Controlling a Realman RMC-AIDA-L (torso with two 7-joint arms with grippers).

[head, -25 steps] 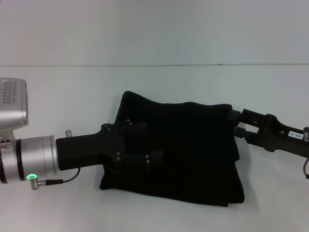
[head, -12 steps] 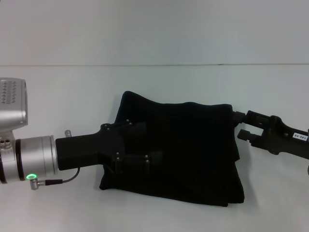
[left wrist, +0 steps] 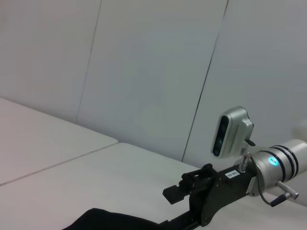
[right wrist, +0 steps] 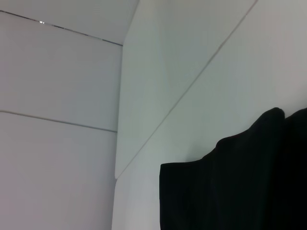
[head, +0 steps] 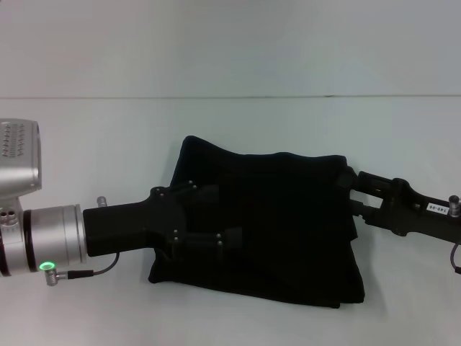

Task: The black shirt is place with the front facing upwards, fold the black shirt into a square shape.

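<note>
Black shirt (head: pixel 266 223) lies folded near-square on counter (head: pixel 108 144); left gripper (head: pixel 220 216) jaws spread over it, whether pressing flat or not unreadable; right gripper (head: pixel 353 189) jaws partly open at its right edge.

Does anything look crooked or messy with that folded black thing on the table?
Slightly. The shirt is folded into a rough block, but it is skewed: its far edge slopes, the far-left corner pokes up, and layers stick out unevenly along the right side. The left claw is spread open over it, though I can't tell if it's pressing down; the right claw is at its right edge.
</note>
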